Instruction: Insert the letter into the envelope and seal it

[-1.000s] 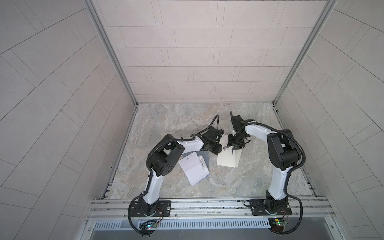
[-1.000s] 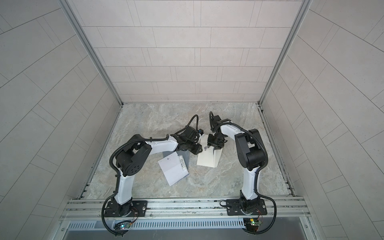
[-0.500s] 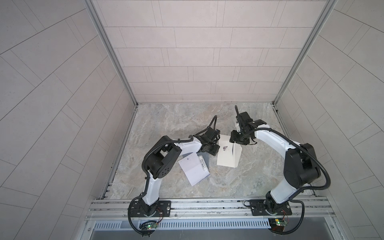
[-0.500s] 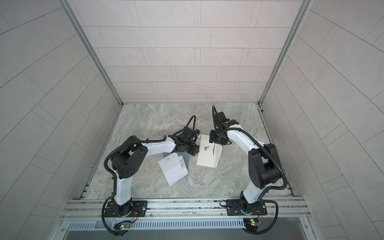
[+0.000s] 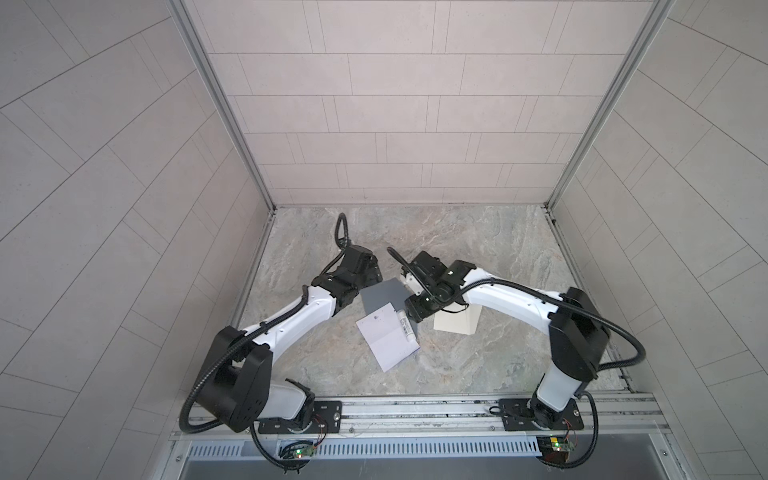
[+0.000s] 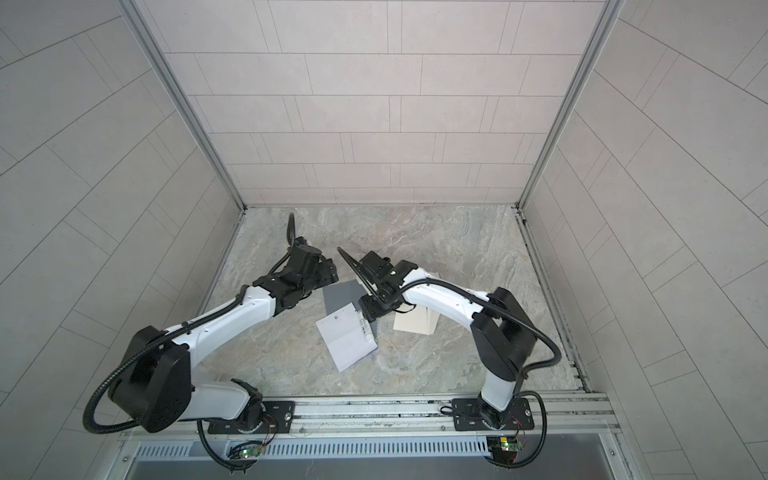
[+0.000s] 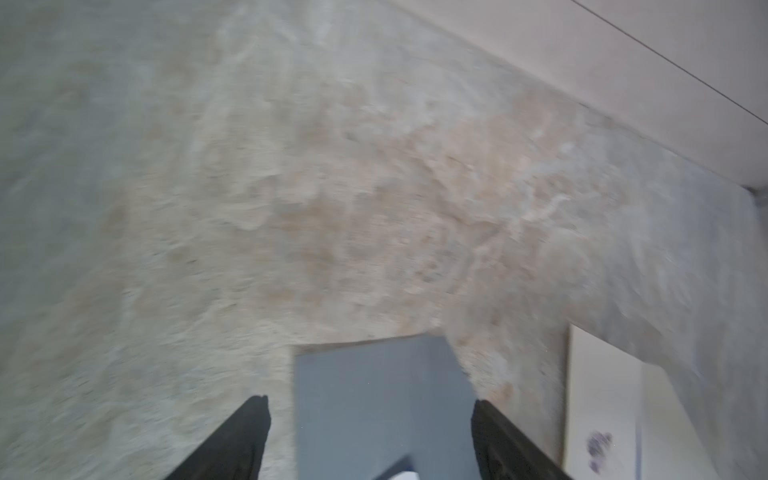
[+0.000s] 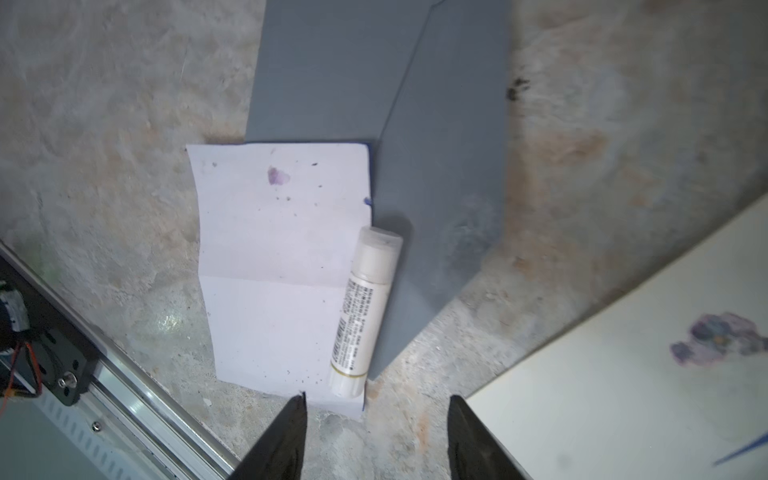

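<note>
Caught with both pairs of jaws spread and empty: left jaws astride a corner of the grey envelope [image 7: 357,395], right jaws poised over the white letter [image 8: 274,249], not yet inside, overlapping the envelope on the table [image 5: 498,232]. Likely trouble: glue stick [image 8: 365,307] on the letter's edge rolling or fouling a pinch, and the unheld envelope sliding.
</note>
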Available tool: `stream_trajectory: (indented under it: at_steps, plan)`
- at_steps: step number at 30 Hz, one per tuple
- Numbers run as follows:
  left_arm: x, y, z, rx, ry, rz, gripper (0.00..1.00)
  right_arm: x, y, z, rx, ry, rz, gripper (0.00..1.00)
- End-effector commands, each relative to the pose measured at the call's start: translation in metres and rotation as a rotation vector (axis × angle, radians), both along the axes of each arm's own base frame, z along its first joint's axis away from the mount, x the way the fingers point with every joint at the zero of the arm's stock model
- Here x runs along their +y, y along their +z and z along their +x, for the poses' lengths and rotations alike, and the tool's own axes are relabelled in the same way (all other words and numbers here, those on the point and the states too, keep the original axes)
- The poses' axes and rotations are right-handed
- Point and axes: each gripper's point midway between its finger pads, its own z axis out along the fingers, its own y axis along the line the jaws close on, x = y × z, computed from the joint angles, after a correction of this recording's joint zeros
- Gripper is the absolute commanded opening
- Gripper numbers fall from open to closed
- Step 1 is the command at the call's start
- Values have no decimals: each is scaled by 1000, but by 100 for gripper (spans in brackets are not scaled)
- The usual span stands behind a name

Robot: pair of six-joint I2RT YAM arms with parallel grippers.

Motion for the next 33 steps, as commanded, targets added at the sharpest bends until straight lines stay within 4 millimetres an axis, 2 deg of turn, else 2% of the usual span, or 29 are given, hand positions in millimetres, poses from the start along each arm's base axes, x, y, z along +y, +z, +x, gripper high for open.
stream_trajectory:
  at_steps: [1,4,9,13,17,20,22,24,26,29,33]
  plan:
    - [42,-6,-20,34,189,51,88,0,-18,-11,45,102,-105,56]
    - [50,0,-25,38,179,93,90,3,-36,-14,90,115,-142,56]
    - [49,5,-27,35,171,73,90,3,-57,-25,137,147,-194,56]
    - [46,8,-25,34,164,63,90,-4,-65,-31,134,143,-237,54]
    - [42,11,-22,26,152,35,90,-6,-71,-27,116,132,-253,51]
    - [34,16,-19,20,127,0,90,-6,-76,-25,118,128,-266,38]
    - [29,20,-17,15,102,-21,90,-6,-76,-26,121,129,-260,20]
    - [19,23,-15,8,57,-50,90,-7,-70,-23,113,122,-234,12]
    - [9,26,-14,12,7,-81,90,-8,-53,-19,108,105,-163,10]
    - [-15,33,-11,12,-103,-163,90,-11,-16,-9,110,61,30,9]
    - [-61,59,-10,-32,-297,-353,90,-20,34,1,85,40,256,9]
